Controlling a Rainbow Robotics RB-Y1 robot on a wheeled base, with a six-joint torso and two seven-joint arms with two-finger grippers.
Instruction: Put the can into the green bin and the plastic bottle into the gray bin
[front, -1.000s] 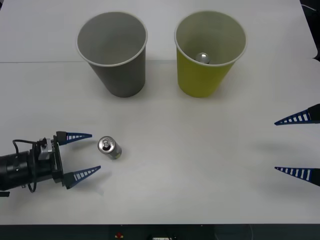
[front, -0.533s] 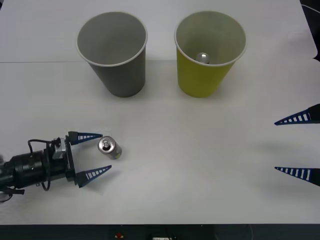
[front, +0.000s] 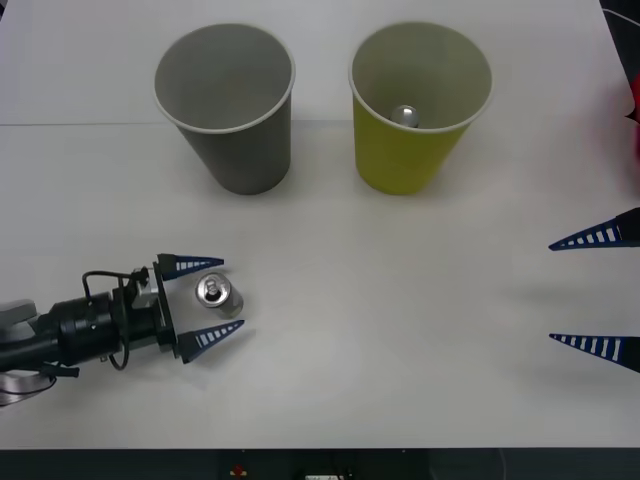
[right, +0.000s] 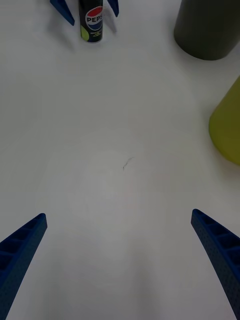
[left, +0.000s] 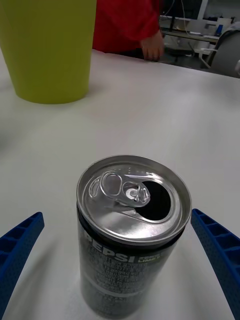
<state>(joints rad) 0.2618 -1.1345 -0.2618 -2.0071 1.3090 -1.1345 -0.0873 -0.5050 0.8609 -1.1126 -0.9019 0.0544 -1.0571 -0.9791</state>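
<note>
Left gripper (front: 205, 301) sits at the lower left of the front frame with its two blue fingers (front: 190, 266) spread wide on either side of the can (front: 219, 295) — the can stands upright on the white table (front: 400, 330) between them, and neither finger is seen touching it. At the right edge of that frame the right gripper (front: 595, 292) waits, also wide open and holding nothing. Gray bin (front: 228, 105) stands at the upper left of centre and the green bin (front: 417, 105) at the upper right (a small silver-topped object (front: 405, 116) lies inside it) — both well apart from the can.
</note>
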